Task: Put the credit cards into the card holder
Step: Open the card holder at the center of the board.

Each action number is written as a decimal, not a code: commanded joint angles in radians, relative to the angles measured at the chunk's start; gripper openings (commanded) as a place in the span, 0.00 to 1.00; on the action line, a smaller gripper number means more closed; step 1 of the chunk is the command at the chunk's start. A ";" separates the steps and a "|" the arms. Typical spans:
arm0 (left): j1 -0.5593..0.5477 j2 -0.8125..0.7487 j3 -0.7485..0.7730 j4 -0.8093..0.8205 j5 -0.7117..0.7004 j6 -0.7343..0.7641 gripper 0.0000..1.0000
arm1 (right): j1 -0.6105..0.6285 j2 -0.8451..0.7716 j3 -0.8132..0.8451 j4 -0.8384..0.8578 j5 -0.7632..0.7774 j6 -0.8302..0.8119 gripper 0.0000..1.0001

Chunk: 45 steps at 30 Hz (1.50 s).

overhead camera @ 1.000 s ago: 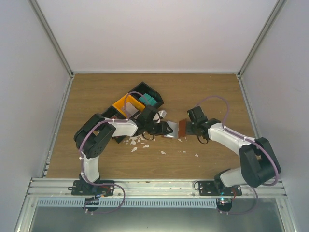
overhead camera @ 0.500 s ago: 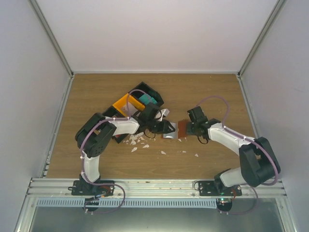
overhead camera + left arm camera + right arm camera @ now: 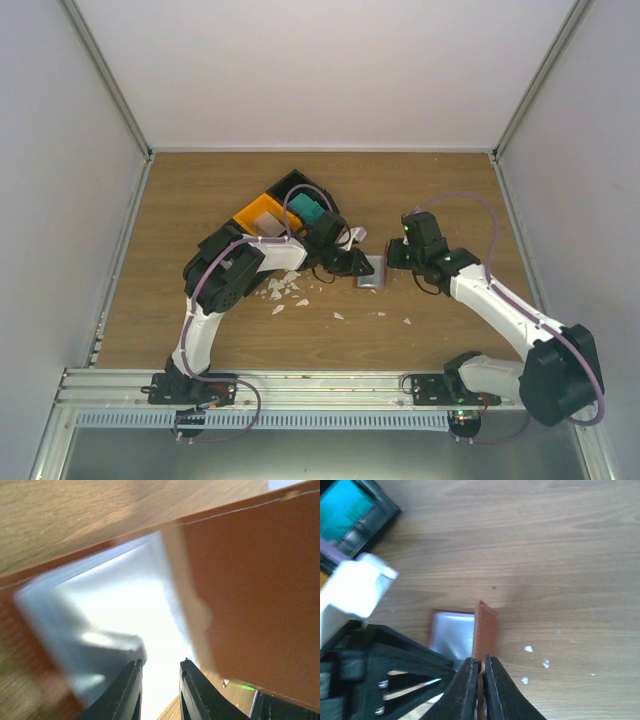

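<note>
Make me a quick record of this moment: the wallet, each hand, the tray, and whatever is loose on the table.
card holder: lying open, pale inside up, brown flap standing
right hand: pinching that flap
left hand: at the holder's open inside, grip unclear
teal card: in the tray
white scraps: scattered on the table, on the tray's near side

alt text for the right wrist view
The right end effector pinches the upright brown flap of an open wallet lying on a wooden table. The left end effector reaches in from the lower left; a tray with a teal card sits top left.
</note>
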 commanded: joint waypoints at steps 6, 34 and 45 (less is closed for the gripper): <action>-0.009 0.043 0.042 -0.039 -0.027 0.003 0.23 | -0.006 0.003 -0.020 0.093 -0.193 0.018 0.07; -0.076 0.146 0.274 -0.092 0.092 0.052 0.31 | -0.006 -0.154 0.027 -0.024 -0.190 -0.003 0.42; -0.080 0.205 0.307 -0.083 0.076 0.020 0.31 | -0.008 -0.111 -0.100 0.000 -0.208 0.054 0.04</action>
